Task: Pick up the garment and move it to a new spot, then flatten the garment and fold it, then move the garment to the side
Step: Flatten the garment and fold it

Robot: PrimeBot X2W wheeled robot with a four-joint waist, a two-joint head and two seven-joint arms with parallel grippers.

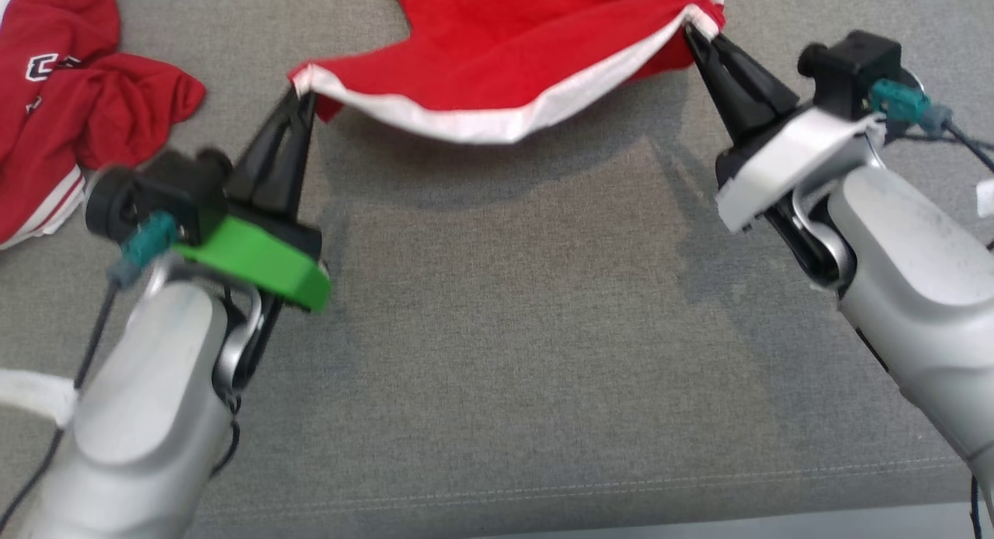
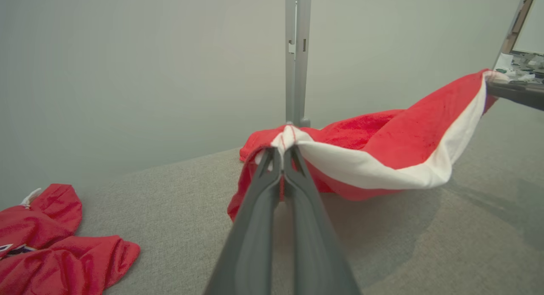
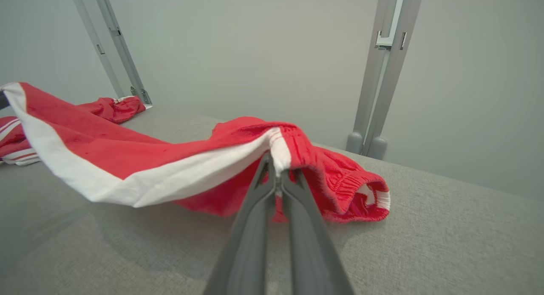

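Note:
The garment [image 1: 512, 42] is red with a white band along its near edge. It hangs stretched between my two grippers above the grey cushion, its far part resting on the surface. My left gripper [image 1: 304, 95] is shut on the garment's left corner, seen close up in the left wrist view with the left gripper [image 2: 283, 152] pinching the white band of the garment [image 2: 382, 146]. My right gripper [image 1: 691, 25] is shut on the right corner; in the right wrist view the right gripper [image 3: 277, 171] clamps the white band of the garment [image 3: 127, 150].
A second red garment [image 1: 62, 96] with white stripes lies crumpled at the far left, also the second garment [image 2: 46, 248]. Grey cushion surface [image 1: 505, 329] spreads in front. Metal frame posts [image 3: 382, 74] stand at the back edge against a pale wall.

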